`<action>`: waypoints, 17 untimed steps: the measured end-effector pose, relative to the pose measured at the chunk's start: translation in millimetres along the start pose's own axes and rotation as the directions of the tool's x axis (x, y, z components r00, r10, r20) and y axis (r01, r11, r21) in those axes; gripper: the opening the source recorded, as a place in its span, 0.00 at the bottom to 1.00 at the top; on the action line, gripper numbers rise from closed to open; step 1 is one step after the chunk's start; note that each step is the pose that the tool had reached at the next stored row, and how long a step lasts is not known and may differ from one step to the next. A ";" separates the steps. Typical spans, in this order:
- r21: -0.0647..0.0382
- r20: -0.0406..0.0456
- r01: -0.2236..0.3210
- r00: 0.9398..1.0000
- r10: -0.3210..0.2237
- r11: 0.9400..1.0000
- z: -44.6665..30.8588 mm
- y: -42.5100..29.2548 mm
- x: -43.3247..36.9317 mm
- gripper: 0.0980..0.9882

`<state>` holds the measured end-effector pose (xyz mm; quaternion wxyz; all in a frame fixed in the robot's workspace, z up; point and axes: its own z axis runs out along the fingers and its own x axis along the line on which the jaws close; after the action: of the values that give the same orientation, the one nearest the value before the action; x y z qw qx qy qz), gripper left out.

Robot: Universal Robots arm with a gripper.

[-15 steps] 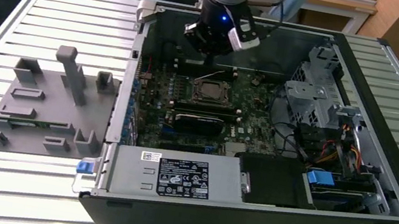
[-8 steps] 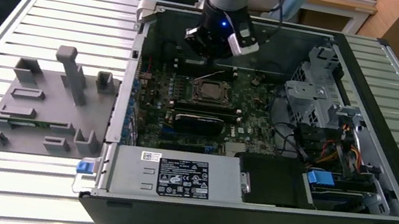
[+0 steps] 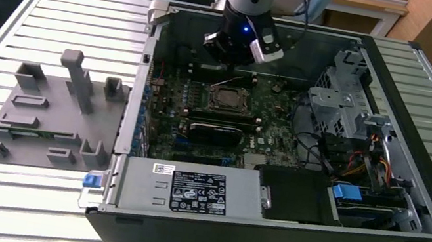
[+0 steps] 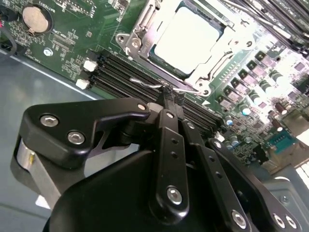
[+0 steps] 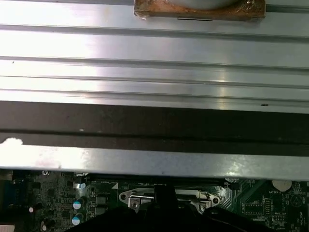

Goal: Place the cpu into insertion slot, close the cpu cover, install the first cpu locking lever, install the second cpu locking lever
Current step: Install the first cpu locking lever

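The cpu (image 4: 187,41), a pale silvery square, lies in the insertion slot (image 3: 227,100) on the green board. The cpu cover (image 4: 140,30) lies down around it, its cut-out framing the chip. A thin wire locking lever (image 4: 145,83) runs along the socket's edge beside the black memory slots. My gripper (image 4: 168,93) hangs just above that edge, fingers together, with the tips touching the lever's wire. In the exterior view the gripper (image 3: 235,64) stands over the board at the socket's far side. In the first wrist view the cover (image 5: 164,195) shows beyond the dark fingers.
The open computer case (image 3: 416,196) lies on a slatted metal table (image 3: 58,7). A black card (image 3: 213,134) sits near the socket, a drive cage (image 3: 338,109) and cables at the exterior view's right. A grey fixture (image 3: 49,111) stands outside the case.
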<state>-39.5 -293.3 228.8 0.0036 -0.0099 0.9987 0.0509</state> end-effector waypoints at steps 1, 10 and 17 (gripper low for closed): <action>0.000 0.000 0.000 1.000 0.000 1.000 0.3 -0.1 -0.9 0.01; 0.000 0.000 0.000 1.000 0.000 1.000 3.9 -0.3 -7.2 0.01; 0.000 0.000 0.000 1.000 0.000 1.000 6.8 1.1 -10.4 0.01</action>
<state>-29.0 -291.3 222.2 0.0036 -0.0099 0.9987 0.0508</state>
